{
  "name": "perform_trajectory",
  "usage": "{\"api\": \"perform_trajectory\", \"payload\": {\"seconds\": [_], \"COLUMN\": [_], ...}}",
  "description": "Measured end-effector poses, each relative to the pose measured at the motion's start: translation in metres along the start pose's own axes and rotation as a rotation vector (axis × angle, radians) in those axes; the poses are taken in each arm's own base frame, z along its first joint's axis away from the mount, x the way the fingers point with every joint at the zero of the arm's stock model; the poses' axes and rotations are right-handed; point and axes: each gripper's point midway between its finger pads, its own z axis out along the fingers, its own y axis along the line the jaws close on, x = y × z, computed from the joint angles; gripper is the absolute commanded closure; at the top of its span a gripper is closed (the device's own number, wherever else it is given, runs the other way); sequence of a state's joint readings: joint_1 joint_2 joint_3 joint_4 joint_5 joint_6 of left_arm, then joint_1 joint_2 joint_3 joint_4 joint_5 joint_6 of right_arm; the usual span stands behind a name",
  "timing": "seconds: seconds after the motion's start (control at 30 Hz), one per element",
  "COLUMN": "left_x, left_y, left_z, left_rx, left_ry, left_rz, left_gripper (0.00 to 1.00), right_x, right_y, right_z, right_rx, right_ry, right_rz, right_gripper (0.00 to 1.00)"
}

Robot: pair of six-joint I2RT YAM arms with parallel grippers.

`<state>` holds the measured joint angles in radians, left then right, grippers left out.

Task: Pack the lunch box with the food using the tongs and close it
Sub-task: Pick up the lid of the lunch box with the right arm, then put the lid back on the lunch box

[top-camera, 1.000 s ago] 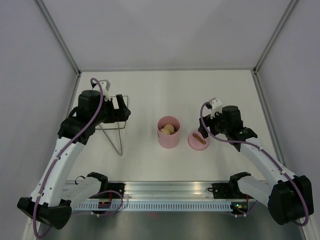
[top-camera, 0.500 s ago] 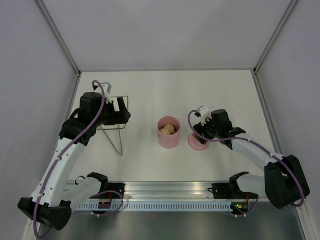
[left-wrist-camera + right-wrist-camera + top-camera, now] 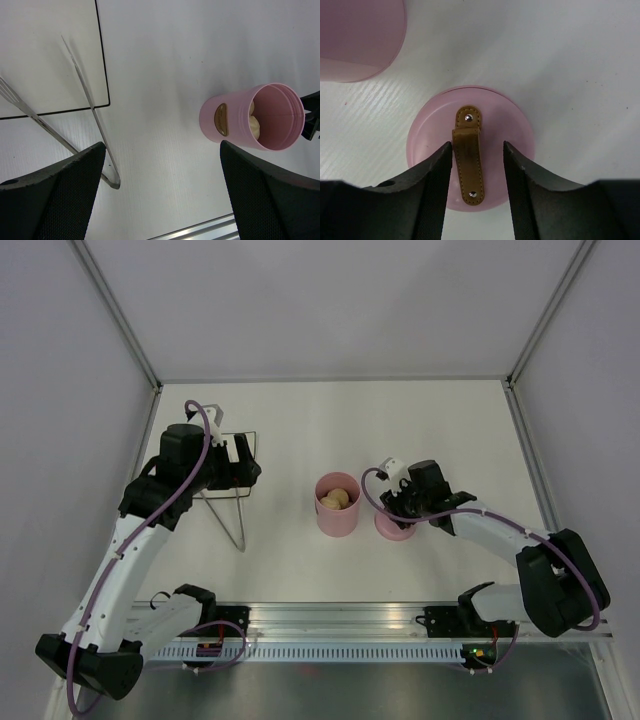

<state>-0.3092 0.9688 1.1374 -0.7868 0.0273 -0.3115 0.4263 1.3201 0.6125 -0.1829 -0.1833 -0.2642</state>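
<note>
Right end effector [image 3: 477,147], fingers partly apart, straddles the strap handle [image 3: 467,152] of the pink lid [image 3: 515,132], not clamping it; left end effector [image 3: 162,145] spread wide, empty.

White tabletop [image 3: 330,420], pale grey walls [image 3: 330,300], metal corner posts [image 3: 115,310], slotted rail [image 3: 330,650] in front

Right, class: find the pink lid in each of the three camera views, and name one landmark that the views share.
Top external: the lid lies right of centre, partly under the right tool.
Left wrist: not in view.
Right wrist: the lid fills the middle, its brown strap between the tool's fingers.
Shared landmark: the open lunch box, at the right in the left wrist view and top left in the right wrist view.
</note>
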Motion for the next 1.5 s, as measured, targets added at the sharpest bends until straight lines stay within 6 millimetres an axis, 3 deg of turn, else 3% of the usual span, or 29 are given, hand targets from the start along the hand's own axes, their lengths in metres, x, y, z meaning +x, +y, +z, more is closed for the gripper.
{"api": "perform_trajectory", "payload": {"seconds": [0.2, 0.3, 0.53, 0.67, 0.97, 1.1, 1.27, 1.37, 1.5], "left_x": [0.001, 0.002, 0.004, 0.002, 0.002, 0.001, 0.001, 0.001, 0.001], "left_y": [0.001, 0.001, 0.003, 0.006, 0.007, 0.007, 0.007, 0.008, 0.009], "left_z": [0.001, 0.002, 0.003, 0.003, 0.0, 0.0, 0.0, 0.0, 0.0], "left_rx": [-0.005, -0.006, -0.011, -0.029, -0.034, -0.034, -0.035, -0.038, -0.046], "left_ry": [0.004, 0.007, 0.01, 0.002, -0.009, -0.009, -0.01, -0.011, -0.014], "left_rz": [0.0, 0.001, 0.0, 0.001, 0.001, 0.001, 0.001, 0.001, 0.001], "left_gripper": [0.0, 0.0, 0.0, 0.0, 0.0, 0.0, 0.0, 0.0, 0.0], "right_x": [-0.007, -0.009, -0.016, -0.052, -0.181, -0.223, -0.258, -0.255, -0.231], "right_y": [0.003, 0.001, -0.007, -0.016, -0.019, 0.004, 0.058, 0.088, 0.114], "right_z": [0.006, 0.007, -0.006, -0.039, -0.133, -0.151, -0.138, -0.116, -0.086], "right_rx": [0.001, 0.01, 0.067, 0.136, 0.152, 0.069, -0.048, -0.062, -0.053], "right_ry": [-0.008, -0.007, -0.006, -0.12, -0.45, -0.501, -0.433, -0.322, -0.16], "right_rz": [-0.039, -0.04, 0.005, 0.052, 0.129, 0.112, 0.048, 0.005, -0.038], "right_gripper": [0.79, 0.88, 0.96, 0.97, 0.98, 0.99, 1.0, 1.0, 0.99]}}
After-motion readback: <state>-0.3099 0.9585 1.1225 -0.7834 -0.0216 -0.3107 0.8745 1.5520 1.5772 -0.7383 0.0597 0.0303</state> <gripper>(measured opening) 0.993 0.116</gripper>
